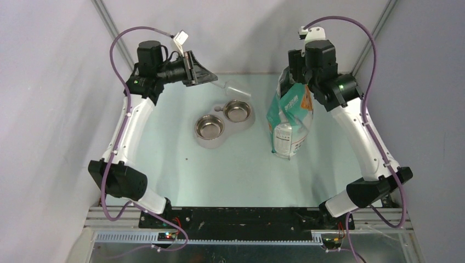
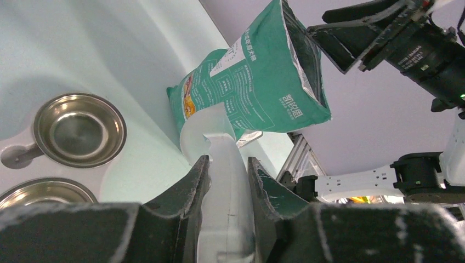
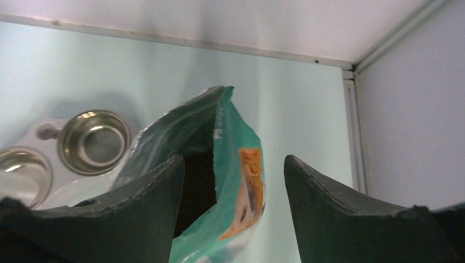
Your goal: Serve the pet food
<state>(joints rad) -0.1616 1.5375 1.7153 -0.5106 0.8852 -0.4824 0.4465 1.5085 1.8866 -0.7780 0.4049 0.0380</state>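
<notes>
Two robot arms were pictured over a pale green table, from above and from each wrist. Positions were taken from the grey twin-bowl feeder near the table's middle. Just right of the feeder a teal and white bag was stood, its top open and its foil lining exposed. The feeder's two steel bowls were seen to be empty. Beyond the feeder's far edge a clear plastic scoop was clamped by its handle in the closed left gripper, with its cup end turned toward the bag. The right gripper was poised at the bag's mouth with its jaws spread wide. Contact with the rim could not be confirmed. No pet food was visible, and it was judged to be inside the bag. Such kibble would likely be light, loose and easily spilled, so it would be better lifted in the scoop than pinched.
</notes>
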